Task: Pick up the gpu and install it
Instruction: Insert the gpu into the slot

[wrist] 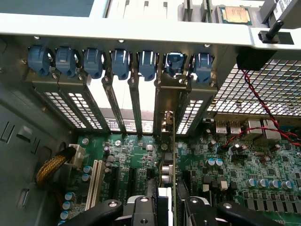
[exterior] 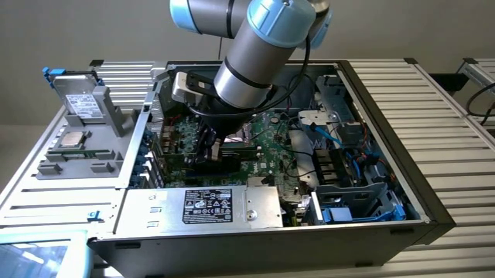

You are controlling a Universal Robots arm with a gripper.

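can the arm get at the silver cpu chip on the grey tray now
Probably not directly: its fingers are inside the black computer case, gripping the green gpu card; the silver cpu chip lies uncovered.

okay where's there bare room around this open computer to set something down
Free: the slatted tabletop on the exterior view's right of the computer case, and the flat metal panel on its left, below the grey tray. Crowded: inside, around the gripper, the gpu and the motherboard.
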